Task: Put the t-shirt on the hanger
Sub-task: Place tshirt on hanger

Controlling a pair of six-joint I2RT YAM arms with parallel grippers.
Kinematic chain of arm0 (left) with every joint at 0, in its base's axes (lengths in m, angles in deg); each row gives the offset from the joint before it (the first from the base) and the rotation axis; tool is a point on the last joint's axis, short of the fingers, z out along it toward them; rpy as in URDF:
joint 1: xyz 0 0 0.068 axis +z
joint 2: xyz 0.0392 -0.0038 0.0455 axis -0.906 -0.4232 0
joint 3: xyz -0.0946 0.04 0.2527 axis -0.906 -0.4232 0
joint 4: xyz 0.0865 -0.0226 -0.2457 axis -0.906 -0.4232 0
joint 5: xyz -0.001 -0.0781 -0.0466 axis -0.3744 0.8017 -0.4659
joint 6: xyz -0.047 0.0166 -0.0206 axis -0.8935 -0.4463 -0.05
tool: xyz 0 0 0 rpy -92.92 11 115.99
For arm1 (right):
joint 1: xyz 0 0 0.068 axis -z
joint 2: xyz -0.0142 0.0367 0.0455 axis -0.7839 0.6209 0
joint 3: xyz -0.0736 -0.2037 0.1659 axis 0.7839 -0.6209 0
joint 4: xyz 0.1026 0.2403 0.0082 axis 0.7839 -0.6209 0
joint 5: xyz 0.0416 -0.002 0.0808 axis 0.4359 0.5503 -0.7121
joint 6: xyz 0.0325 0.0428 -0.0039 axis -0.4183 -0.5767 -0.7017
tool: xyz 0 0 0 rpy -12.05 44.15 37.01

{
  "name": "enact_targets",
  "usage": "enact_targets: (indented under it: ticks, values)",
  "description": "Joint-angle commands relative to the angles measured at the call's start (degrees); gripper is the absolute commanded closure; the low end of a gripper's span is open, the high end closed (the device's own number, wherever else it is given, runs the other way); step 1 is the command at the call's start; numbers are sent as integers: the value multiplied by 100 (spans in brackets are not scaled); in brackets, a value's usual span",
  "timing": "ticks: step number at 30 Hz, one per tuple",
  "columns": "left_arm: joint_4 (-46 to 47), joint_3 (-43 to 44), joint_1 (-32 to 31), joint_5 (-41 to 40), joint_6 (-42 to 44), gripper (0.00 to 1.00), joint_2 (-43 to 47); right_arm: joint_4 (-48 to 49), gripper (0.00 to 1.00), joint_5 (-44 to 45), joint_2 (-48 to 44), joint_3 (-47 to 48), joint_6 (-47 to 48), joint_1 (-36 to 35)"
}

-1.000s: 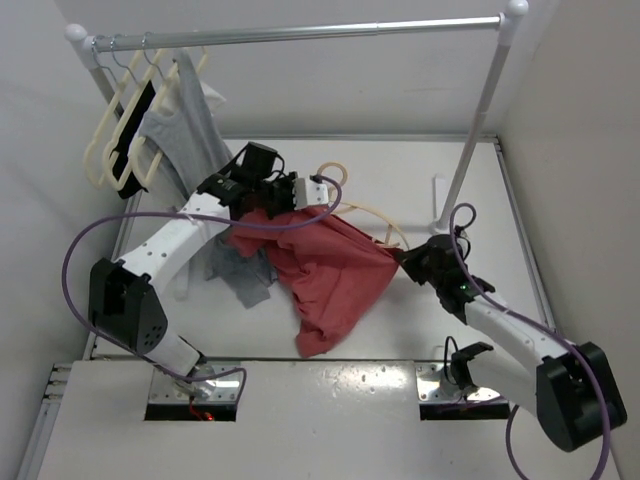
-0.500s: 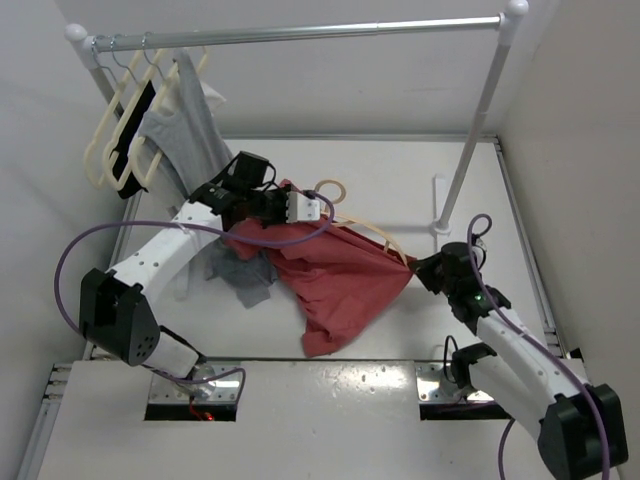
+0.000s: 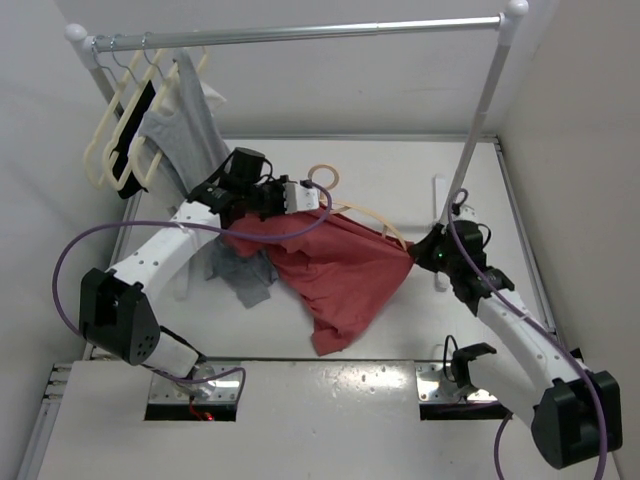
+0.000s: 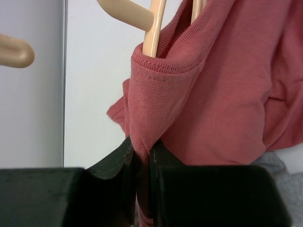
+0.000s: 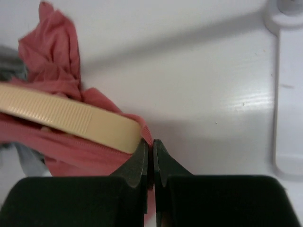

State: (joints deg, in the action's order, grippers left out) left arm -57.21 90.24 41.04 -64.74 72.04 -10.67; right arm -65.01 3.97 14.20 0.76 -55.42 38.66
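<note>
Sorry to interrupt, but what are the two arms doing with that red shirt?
The two arms are fitting the red t-shirt onto the pale hanger. The left arm's fingers pinch the cloth below a hemmed opening where the hanger pokes out; the right arm's fingers pinch the shirt's edge beside the end of a hanger arm. The cloth is stretched between them, bunched and not yet hanging neatly.

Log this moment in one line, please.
left tool, right tool: each shut on salmon-red cotton t-shirt | pale beige plastic hanger: stem in collar

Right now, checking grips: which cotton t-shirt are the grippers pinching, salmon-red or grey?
The salmon-red t-shirt, pinched by left gripper and right gripper; the grey t-shirt lies ungripped.
</note>
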Motion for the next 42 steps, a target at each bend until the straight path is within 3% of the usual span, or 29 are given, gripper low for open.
enact_targets:
  ticks: [1, 5, 11, 18, 22, 24, 30, 32, 35, 39, 40, 42]
  values:
    - [493, 46, 73, -1251, -242, 100, -5, -509, 100, -380, 224, 332, 2052, 152]
    - [441, -86, -113, -1385, -14, 100, -6, -509, 100, -989, 173, 499, 2433, 152]
    - [-401, -376, -113, -261, 1199, 100, 398, -764, 100, -321, 225, 938, 2723, 214]
    - [-570, -77, 37, 118, 918, 100, 398, -1229, 100, 479, 778, 1387, 2803, 232]
    - [-623, -138, -24, 329, 1050, 100, 398, -739, 100, -536, 778, 1448, 2988, 100]
    - [-431, -138, -103, 495, 726, 100, 398, -615, 100, -855, 848, 1588, 2988, 100]
    - [885, -244, -841, 514, -144, 100, 188, -562, 100, -1945, 1138, 2405, 3163, -94]
    - [1283, -191, -912, 435, -635, 100, 65, -622, 100, -2139, 1191, 2477, 3216, -216]
    - [1662, -68, -965, 373, -726, 100, -120, -763, 99, -2202, 1192, 2556, 3286, -339]
    - [1803, 151, -1018, 373, -646, 100, -383, -1062, 79, -2202, 1086, 2625, 3401, -340]
    - [1803, 204, -1018, 373, -594, 100, -384, -1184, 61, -2202, 1086, 2739, 3462, -340]
    - [1803, 284, -1018, 373, -489, 100, -445, -1596, 46, -1992, 1156, 2985, 3532, -340]
